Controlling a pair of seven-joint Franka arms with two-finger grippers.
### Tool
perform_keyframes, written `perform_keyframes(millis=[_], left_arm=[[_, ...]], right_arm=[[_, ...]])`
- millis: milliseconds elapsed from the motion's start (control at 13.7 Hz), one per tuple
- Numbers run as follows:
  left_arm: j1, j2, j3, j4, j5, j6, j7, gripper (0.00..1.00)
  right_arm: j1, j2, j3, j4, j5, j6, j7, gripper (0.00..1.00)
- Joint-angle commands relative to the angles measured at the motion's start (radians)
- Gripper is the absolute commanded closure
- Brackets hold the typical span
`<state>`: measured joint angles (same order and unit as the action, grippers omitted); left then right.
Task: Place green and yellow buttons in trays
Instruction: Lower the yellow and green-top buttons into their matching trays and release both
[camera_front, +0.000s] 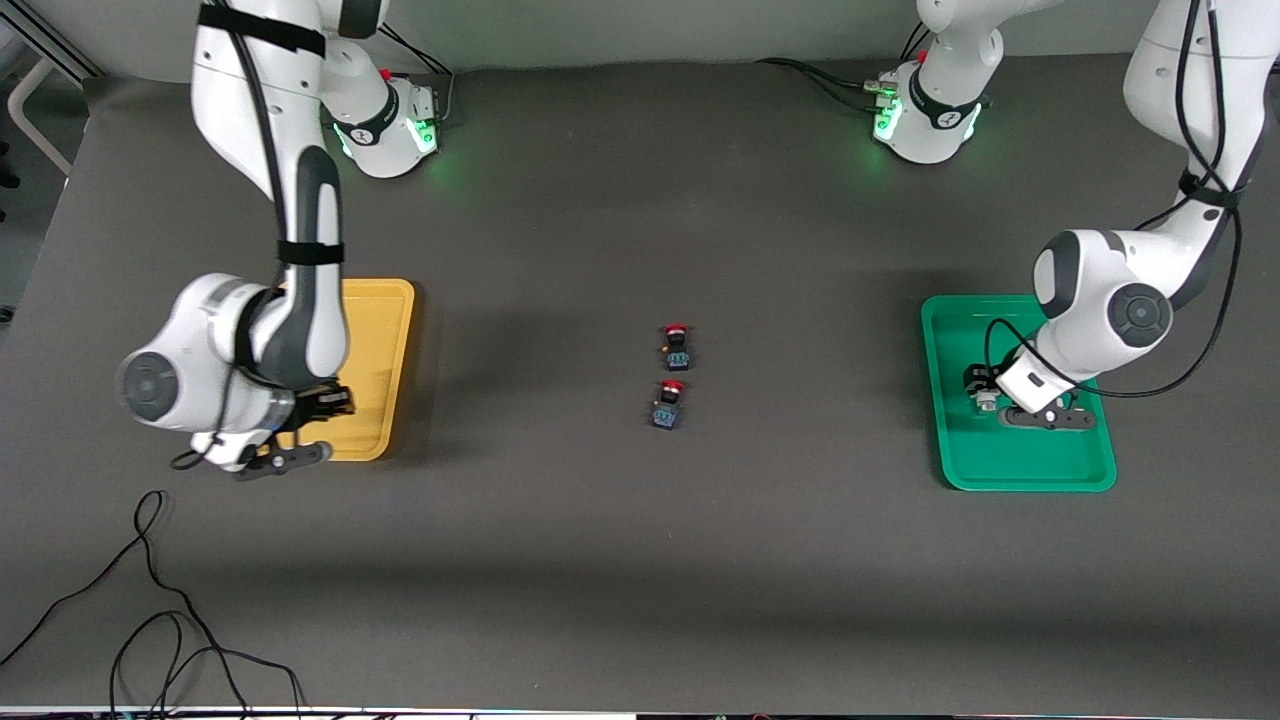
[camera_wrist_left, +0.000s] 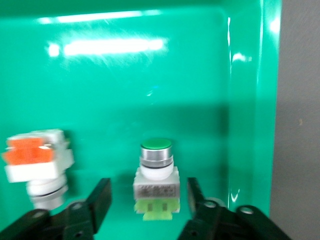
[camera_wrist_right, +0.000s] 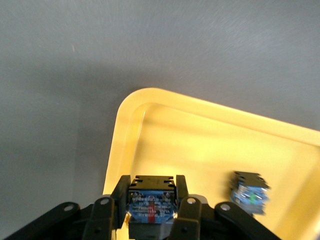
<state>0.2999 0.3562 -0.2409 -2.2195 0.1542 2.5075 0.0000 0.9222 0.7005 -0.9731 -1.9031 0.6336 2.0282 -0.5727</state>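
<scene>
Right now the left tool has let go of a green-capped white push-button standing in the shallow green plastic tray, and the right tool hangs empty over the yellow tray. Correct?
Not quite. The right tool is not empty: the right wrist view shows it shut on a dark blue-bodied push-button over the shallow yellow plastic tray. The rest stands.

You get even, bright overhead light on the dark table (camera_front: 600, 560), with soft shadows pooling beside each arm and the yellow tray (camera_front: 385, 330). In the left wrist view, white glare streaks cross the green tray (camera_wrist_left: 125, 90) floor and wall, and the orange-faced button (camera_wrist_left: 37, 165) is smeared by blur. The right wrist view is dimmer; the nearest button (camera_wrist_right: 150, 205) looks soft.
</scene>
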Motion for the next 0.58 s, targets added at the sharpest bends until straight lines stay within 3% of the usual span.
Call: perform_keyframes(millis=[0, 219, 292, 365, 438, 510], left_arm=[[-0.007, -0.130, -0.017, 0.108, 0.001, -0.271, -0.029, 0.00], [-0.021, -0.167, -0.055, 0.375, -0.024, -0.724, -0.020, 0.00], [-0.021, -0.175, -0.070, 0.465, -0.044, -0.853, -0.029, 0.00], [-0.022, -0.184, -0.074, 0.550, -0.053, -0.960, -0.032, 0.00], [-0.022, -0.189, -0.084, 0.623, -0.053, -1.039, -0.034, 0.00], [-0.022, -0.192, -0.093, 0.682, -0.053, -1.099, -0.034, 0.00]], right_arm=[[0.020, 0.005, 0.016, -0.071, 0.029, 0.088, -0.015, 0.69], [0.018, 0.005, 0.031, -0.094, 0.029, 0.109, -0.016, 0.67], [0.010, 0.005, 0.031, -0.093, 0.029, 0.103, -0.009, 0.45], [0.009, 0.004, 0.031, -0.091, 0.029, 0.098, -0.003, 0.12], [0.009, -0.005, 0.030, -0.086, 0.029, 0.081, 0.004, 0.00], [0.010, -0.018, 0.025, -0.077, 0.028, 0.052, 0.010, 0.00]])
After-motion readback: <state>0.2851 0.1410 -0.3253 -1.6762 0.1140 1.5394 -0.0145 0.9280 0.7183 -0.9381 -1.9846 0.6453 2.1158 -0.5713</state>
